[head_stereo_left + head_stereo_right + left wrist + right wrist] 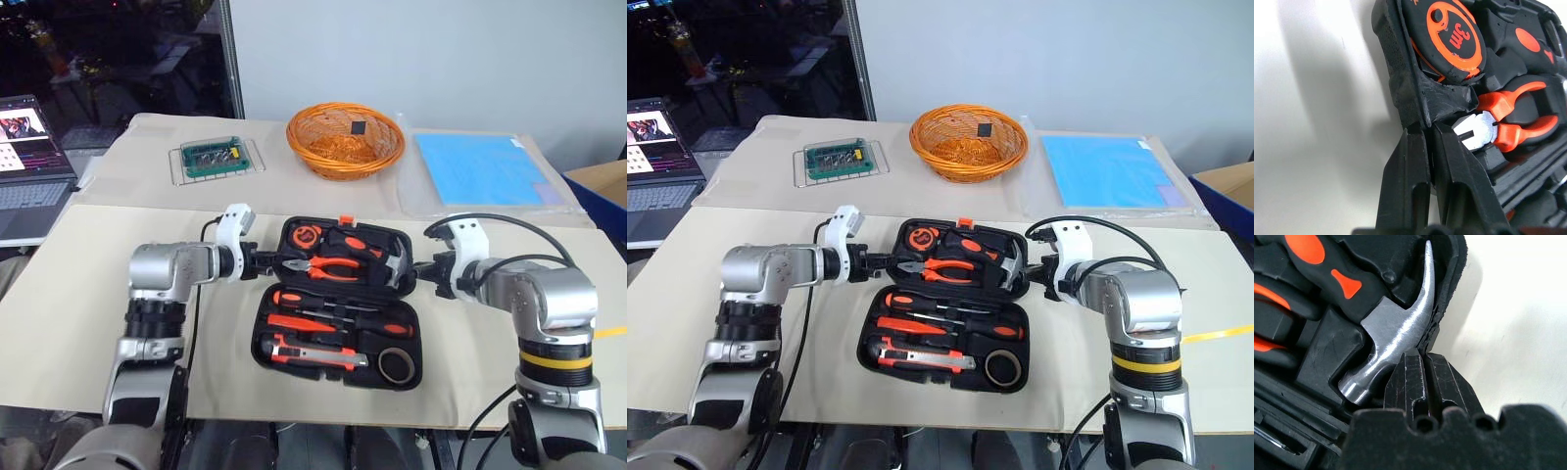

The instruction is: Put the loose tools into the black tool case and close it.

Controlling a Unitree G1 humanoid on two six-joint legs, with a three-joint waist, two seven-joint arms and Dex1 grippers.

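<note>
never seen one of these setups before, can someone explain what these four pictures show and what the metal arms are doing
It is a two-armed robot at a table. The two wide pictures come from cameras in its head, looking down over its arms. The two close-ups come from a camera on each wrist, looking along that arm's claw.

On the table lies an open black tool case holding pliers, a hammer, screwdrivers, a knife and a roll of tape. Behind it stand an orange basket, a green board on a wire rack, a blue sheet and a laptop.

The left claw is shut on the case's left edge, the right claw on its right edge, beside the hammer head.
</note>
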